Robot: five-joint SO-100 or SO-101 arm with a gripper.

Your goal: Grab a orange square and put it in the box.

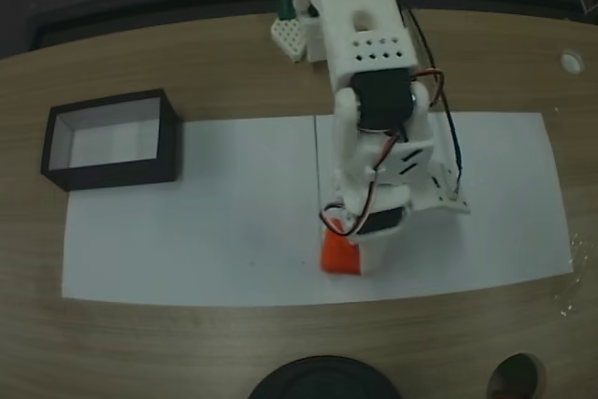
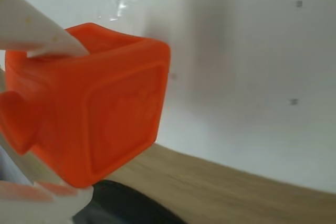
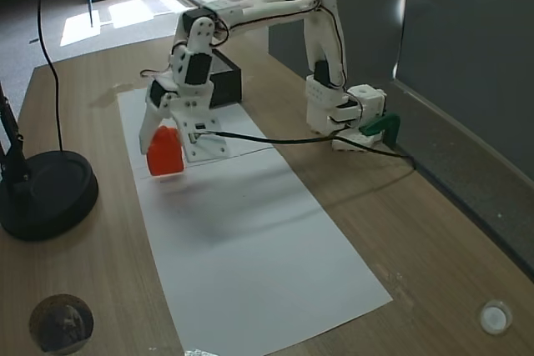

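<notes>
- The small bright orange-red plastic cube looms large in my wrist view: smooth glossy faces, rounded edges, a recessed square panel on the face turned toward the camera, and a small raised stud sticking out at its left side.
- In a fixed view I see that same cube under the tip of the white plastic arm, over the white paper sheet near its front edge.
- In the other fixed view the cube looks lifted off the sheet, with a soft shadow on the paper beneath it.
- My white two-finger gripper is clamped on the cube; the jaws stand only as far apart as the cube is wide.
- In the wrist view one white finger presses on the cube's upper left face, and another pale finger shows at the lower left corner, blurred.
- The shallow rectangular box with black walls and a pale inside sits at the sheet's left end in that view, well apart from the cube.
</notes>
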